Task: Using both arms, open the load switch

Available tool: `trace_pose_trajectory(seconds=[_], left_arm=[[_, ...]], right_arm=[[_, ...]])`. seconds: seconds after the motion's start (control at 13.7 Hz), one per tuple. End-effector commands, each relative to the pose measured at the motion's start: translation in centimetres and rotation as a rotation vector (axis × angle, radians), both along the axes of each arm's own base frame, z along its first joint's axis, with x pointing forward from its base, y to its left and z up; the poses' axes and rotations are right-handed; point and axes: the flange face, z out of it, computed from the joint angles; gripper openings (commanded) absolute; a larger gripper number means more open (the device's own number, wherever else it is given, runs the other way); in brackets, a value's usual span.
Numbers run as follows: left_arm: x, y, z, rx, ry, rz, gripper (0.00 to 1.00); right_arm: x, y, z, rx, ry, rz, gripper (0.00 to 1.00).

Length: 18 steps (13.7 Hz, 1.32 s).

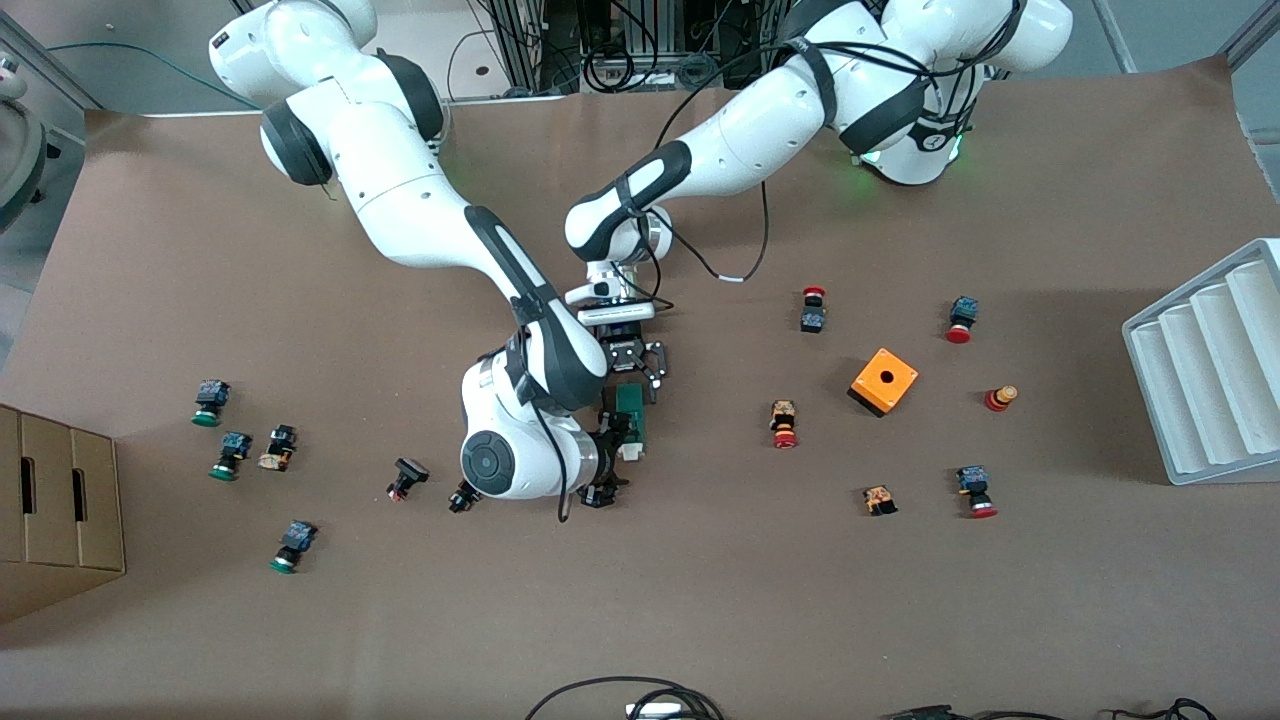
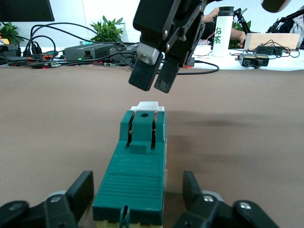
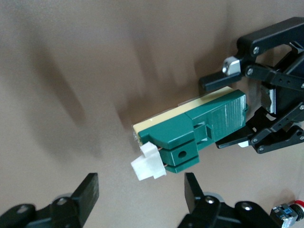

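Two grippers at the load switch point(image 1: 632, 412) mid-table: left gripper point(image 2: 137, 199) straddles its body, jaws apart, not clamped yet; right gripper point(image 3: 140, 190) hangs spread over the white tab point(image 3: 148, 162). Tab untouched, opening's left.

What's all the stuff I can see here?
load switch: one, dark green with white tab, mid-table
orange box: one, holed top, toward the left arm's end
red-capped buttons: about five, around the orange box
green-capped buttons: three, toward the right arm's end
cardboard box: one, tan, right arm's end
grooved tray: one, white, left arm's end
left gripper: black, open, astride the switch body
right gripper: black, open, over the tab end
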Motion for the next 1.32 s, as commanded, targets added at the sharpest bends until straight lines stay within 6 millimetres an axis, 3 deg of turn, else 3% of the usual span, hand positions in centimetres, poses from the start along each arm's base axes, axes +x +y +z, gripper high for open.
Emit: trace_pose_trajectory(seconds=[0.0,0.37,0.44,0.73,1.24], left_arm=[[0.3,-0.3,-0.1,-0.02,-0.013,0.003,0.64],[0.4,-0.4,0.1,-0.03,-0.016,0.007,0.62],[0.4,-0.4,0.1,-0.03,-0.016,0.007,0.58],[0.4,-0.4,0.1,-0.03,-0.016,0.007,0.46],[0.3,-0.4,0.0,-0.029,-0.014,0.006,0.47]], right_arm=[[0.7,0.1,0.1,0.015,-0.007,-0.024,0.74],[1.1,-0.5,-0.3,0.016,-0.005,-0.04,0.69],[1.2,-0.6,-0.2,0.025,0.001,-0.054,0.64],[1.6,-1.0,-0.2,0.048,0.014,-0.096,0.64],[0.9,0.1,-1.0,0.047,0.025,-0.112,0.63]])
